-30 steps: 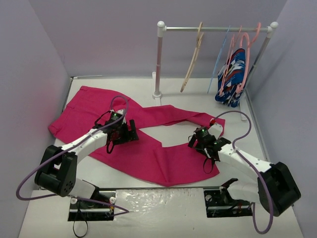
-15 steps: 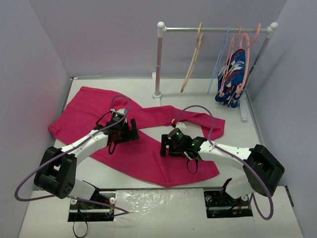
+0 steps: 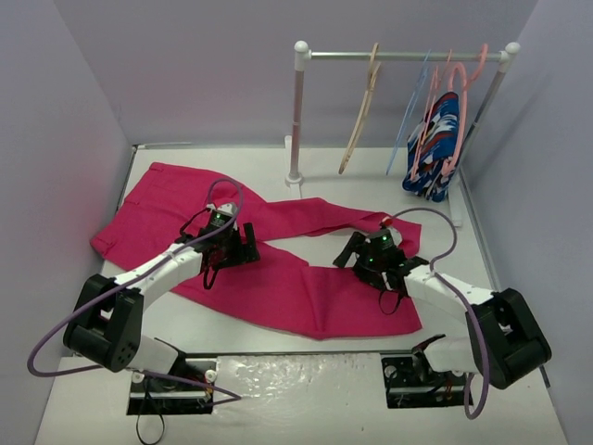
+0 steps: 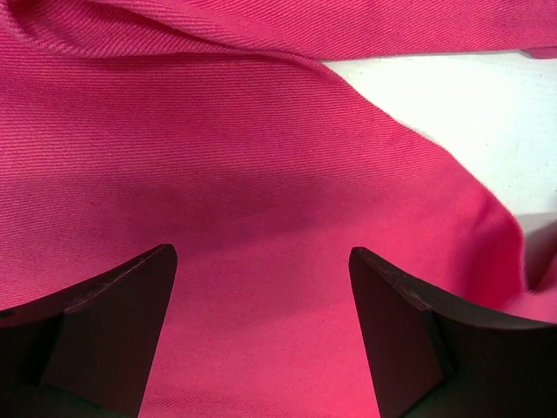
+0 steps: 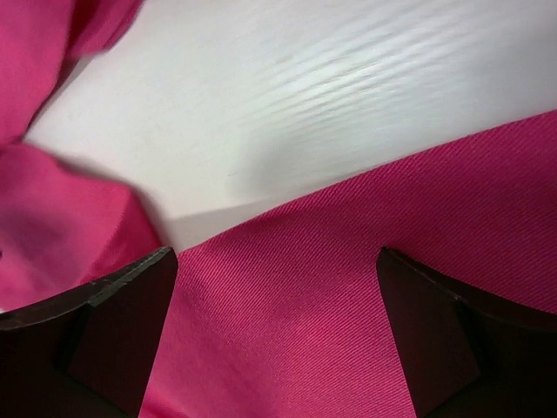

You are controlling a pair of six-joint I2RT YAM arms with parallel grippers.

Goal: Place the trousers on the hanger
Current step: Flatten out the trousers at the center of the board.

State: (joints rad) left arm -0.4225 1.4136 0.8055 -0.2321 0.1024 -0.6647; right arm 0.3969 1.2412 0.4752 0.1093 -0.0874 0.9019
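Shifting rightward: right fingers (image 5: pixel 113 331) over trousers (image 3: pixel 278 298)

**White table with pink trousers spread over it**

The white table (image 3: pixel 222 159) carries the magenta trousers (image 3: pixel 278 289), which lie flat and creased in front of the rack (image 3: pixel 297 111). The rack stands on the table's back part. The wider cloth lies left of the rack's left post, and both legs stretch to its right
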